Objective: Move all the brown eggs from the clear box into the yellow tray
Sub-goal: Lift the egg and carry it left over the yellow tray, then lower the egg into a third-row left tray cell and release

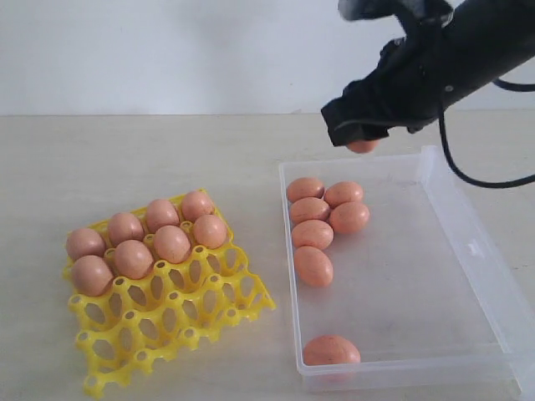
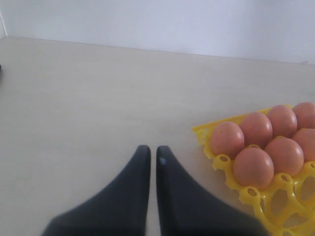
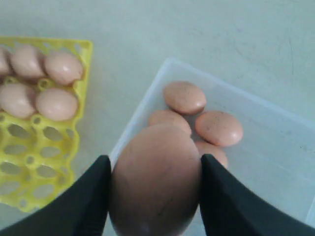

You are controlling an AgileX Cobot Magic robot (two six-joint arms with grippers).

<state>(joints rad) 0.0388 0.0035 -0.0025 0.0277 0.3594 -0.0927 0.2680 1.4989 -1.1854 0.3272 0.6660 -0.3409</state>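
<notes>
- Eight brown eggs (image 1: 134,259) fill the two far rows of the yellow tray (image 1: 167,322) in the exterior view, and the near cells are bare.
- Seven more lie in the clear box (image 1: 468,251): six bunched near its far-left corner and one alone against the near wall.
- The right gripper (image 1: 361,138) hangs over that far-left corner. A held egg (image 1: 362,147) shows just beneath it, well clear of the box floor. The left arm is out of this view.
- In the left wrist view the left gripper (image 2: 153,153) has its fingers drawn together with only a slit between them and nothing in it. It sits over bare table (image 2: 88,98), near a corner of the yellow tray (image 2: 224,162) with its loaded eggs (image 2: 253,167).
- In the right wrist view the right gripper (image 3: 155,162) is clamped on the held egg (image 3: 155,189). One finger (image 3: 96,191) presses each flank across the egg's widest part, and the long axis runs along the fingers. The clear box (image 3: 142,115) lies below and the yellow tray (image 3: 81,88) off to one side.
- Handling, as I judge it: each egg is light and stiff, but its shell is brittle and smooth and apt to roll or squirt out. Grip across the waist with gentle pressure, lower it fully into a cell, and part the fingers only once it is seated.
</notes>
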